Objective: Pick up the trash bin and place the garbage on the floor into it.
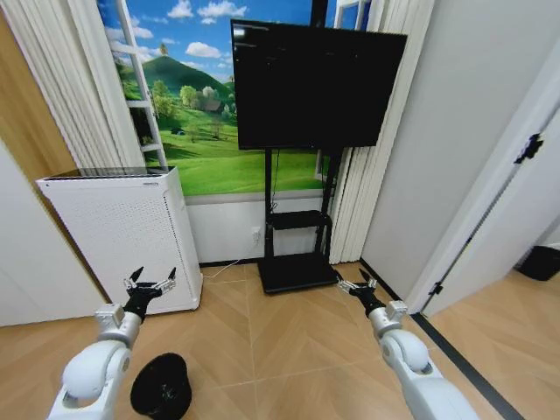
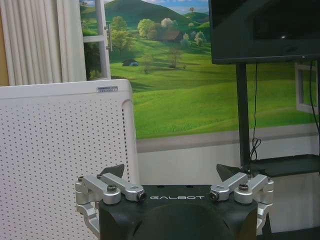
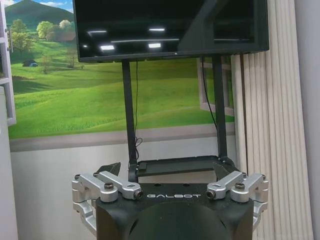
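Both hands wide open, empty: left hand (image 1: pixel 150 282) at 8 o'clock, right hand (image 1: pixel 357 283) at 4; trash bin (image 1: pixel 161 386) on floor (image 1: pixel 280 341) at 7.

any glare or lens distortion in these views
Head view: strong wide-angle bending; the door frame leans outward, and the TV looks skewed. Right wrist view: ceiling lights glare as bright streaks on the dark screen. Left wrist view: a small bright reflection on the screen; lighting is otherwise even.
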